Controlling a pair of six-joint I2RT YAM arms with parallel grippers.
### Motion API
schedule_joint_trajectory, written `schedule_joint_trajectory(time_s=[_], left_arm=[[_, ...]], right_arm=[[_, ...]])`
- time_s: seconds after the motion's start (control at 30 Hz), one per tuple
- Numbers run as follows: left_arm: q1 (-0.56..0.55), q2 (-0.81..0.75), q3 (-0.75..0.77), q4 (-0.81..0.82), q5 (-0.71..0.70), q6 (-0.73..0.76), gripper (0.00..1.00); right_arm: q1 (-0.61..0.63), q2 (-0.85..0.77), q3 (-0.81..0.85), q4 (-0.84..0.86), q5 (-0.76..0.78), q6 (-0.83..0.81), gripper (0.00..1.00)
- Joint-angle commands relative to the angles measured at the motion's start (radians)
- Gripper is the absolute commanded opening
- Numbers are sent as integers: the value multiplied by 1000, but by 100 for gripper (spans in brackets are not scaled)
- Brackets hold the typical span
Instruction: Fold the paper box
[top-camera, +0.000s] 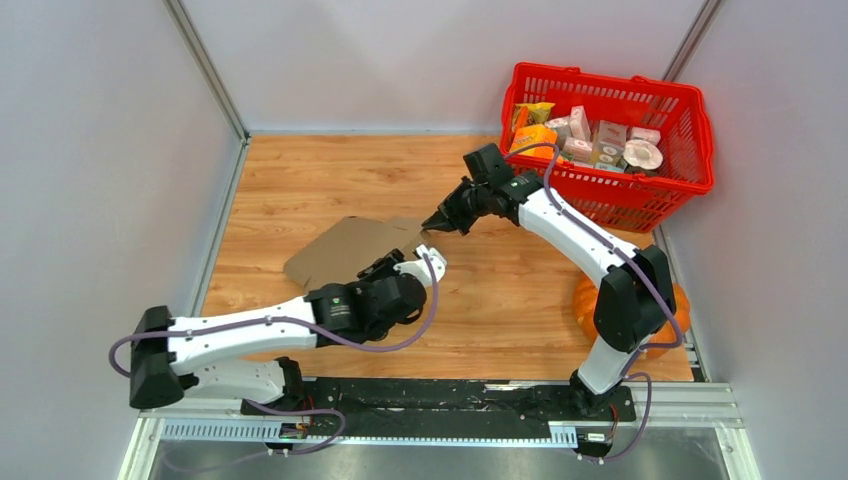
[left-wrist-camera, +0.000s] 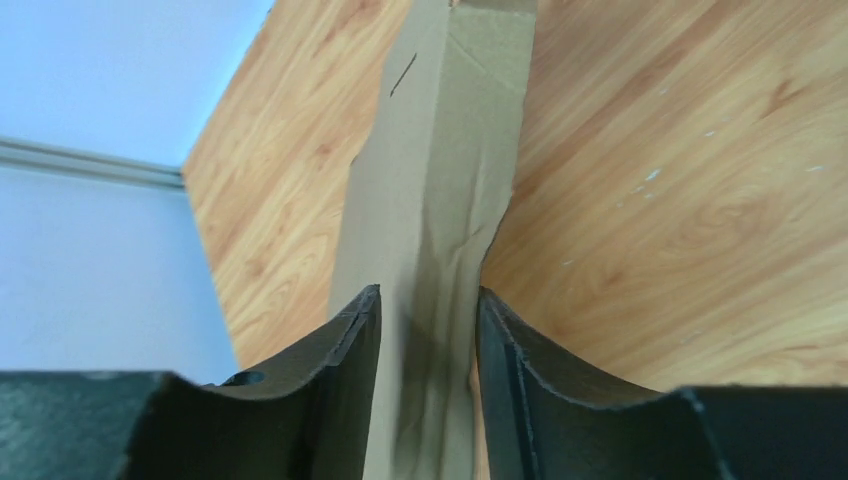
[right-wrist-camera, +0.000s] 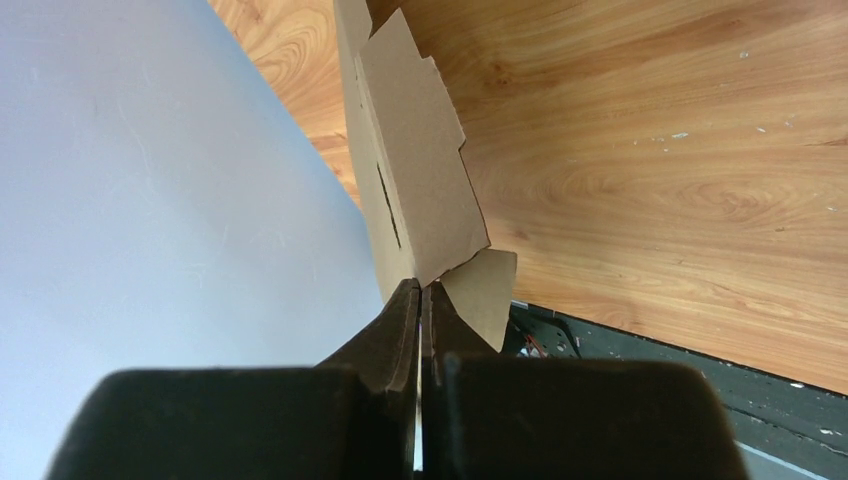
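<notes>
Top external view: the paper box (top-camera: 345, 252) lies mid-table (top-camera: 520, 300). The left gripper (top-camera: 393, 268) opens around its edge at 5 o'clock, and the right gripper (top-camera: 437, 225) pinches a flap corner at 3 o'clock. If the arms pull against each other, the cardboard may tear or crumple.

Paper box (top-camera: 345, 252): plain brown cardbd, die-cut sheet, no print, mostly flat & not yet formed into a box. In top view it sits approx 9 o'clock from centre of table (top-camera: 300, 180), long axis running roughly 8 to 2 o'clock. Wrist views show a long narrow panel w/ a thin slot, stepped flap edges and a small tab at one corner. One long edge is creased/crumpled. The 2 o'clock corner is pinched in right gripper (right-wrist-camera: 420, 290).
</notes>
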Motion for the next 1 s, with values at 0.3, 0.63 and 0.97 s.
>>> schedule_joint_trajectory(time_s=[0.3,0.63,0.97], left_arm=[[0,-686,-123,-82,217,-545,61],[0,-631,-91,-264,239,-475,62],[-1,-533,-181,-54,273,-336,55]], right_arm=[[-73,0,82,22,-80,38,0],[-135,9,115,-3,-135,72,0],[-200,15,107,-32,-157,125,0]])
